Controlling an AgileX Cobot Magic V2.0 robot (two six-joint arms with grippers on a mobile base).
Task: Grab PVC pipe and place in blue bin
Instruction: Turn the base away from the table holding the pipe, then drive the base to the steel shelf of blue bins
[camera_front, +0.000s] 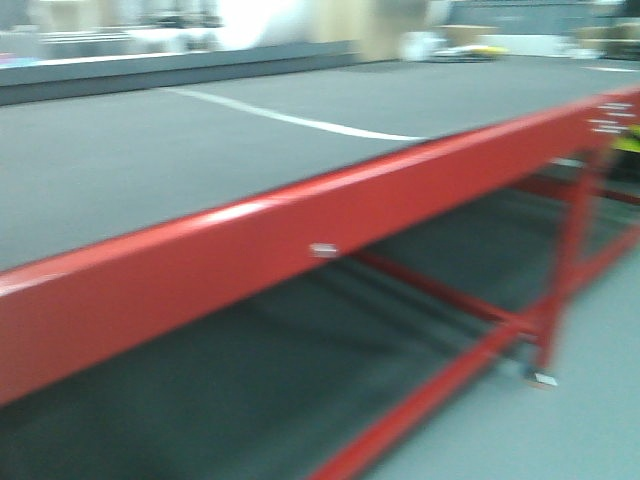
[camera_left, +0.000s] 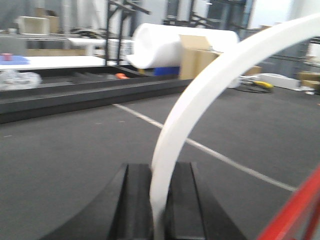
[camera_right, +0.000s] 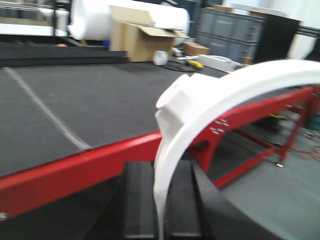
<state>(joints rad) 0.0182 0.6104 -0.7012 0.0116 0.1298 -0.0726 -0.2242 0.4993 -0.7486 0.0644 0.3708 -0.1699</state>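
PVC pipe (camera_left: 212, 77) is in your left gripper (camera_left: 159, 170): black fingers (camera_left: 135, 200) are clamped on its lower end, and it arcs up and right over the dark mat (camera_left: 65, 150). Your right gripper (camera_right: 160, 170) is likewise clamped on a collared pipe (camera_right: 240, 87), which is held over the red rail (camera_right: 75, 170) at the table edge. I cannot tell whether the two are one piece or two. Around them, a white line (camera_left: 225, 157) runs across the mat and a low black trough (camera_left: 75, 87) sits along its far side. Beyond that are a cardboard box (camera_left: 197, 57) and a big white roll (camera_left: 165, 42), with grey cabinets (camera_right: 235, 37) further off. A blue shape (camera_left: 167, 71) sits just left of the box, too small to identify. Nothing lies on the mat near either pipe. Both pipes are plain white, smooth and strongly curved. The right one has a thicker collar (camera_right: 182, 100) above the fingers. Both run out of frame on the right, so the far ends are cut off. The lower ends are hidden between the fingers. The front view is motion-smeared and shows mostly the mat, the rail and the red underframe (camera_front: 560, 280).
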